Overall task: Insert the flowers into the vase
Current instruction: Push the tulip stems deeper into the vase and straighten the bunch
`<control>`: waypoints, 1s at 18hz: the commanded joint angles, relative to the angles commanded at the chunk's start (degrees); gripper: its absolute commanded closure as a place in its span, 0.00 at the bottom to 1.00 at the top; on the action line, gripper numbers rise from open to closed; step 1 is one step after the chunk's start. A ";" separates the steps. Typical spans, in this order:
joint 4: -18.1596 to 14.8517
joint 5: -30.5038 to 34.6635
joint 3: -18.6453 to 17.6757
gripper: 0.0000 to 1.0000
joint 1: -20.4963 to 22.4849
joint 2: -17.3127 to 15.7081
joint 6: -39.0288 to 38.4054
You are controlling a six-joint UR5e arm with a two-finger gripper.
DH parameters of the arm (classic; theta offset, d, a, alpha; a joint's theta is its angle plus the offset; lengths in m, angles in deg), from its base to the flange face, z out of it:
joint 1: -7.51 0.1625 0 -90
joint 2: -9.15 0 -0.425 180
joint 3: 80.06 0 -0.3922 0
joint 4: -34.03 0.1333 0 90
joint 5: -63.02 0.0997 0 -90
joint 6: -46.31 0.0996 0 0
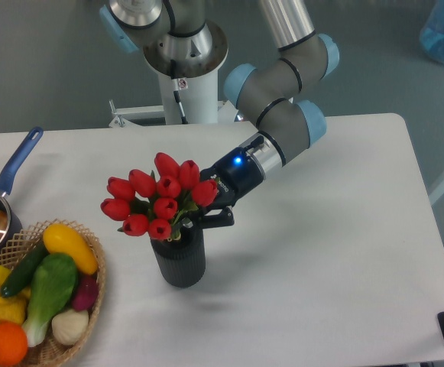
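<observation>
White table (336, 229): flowers (157, 203) in vase (179, 256), fingers (209, 216) beside stems

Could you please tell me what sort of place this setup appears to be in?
Probably a robotics lab: a grey-and-blue jointed arm works at a plain white table, with a wicker basket of toy produce as props.

Flowers (159, 202): you are looking at a bunch of red tulip buds with green leaves, sitting directly above the vase, stems entering its mouth, heads leaning slightly left and spreading wider than it.

Vase (179, 256): you are seeing a small dark grey ribbed cylinder, standing upright beneath the flowers.
</observation>
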 joint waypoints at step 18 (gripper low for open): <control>0.00 0.18 0.09 0.54 0.26 2.02 4.57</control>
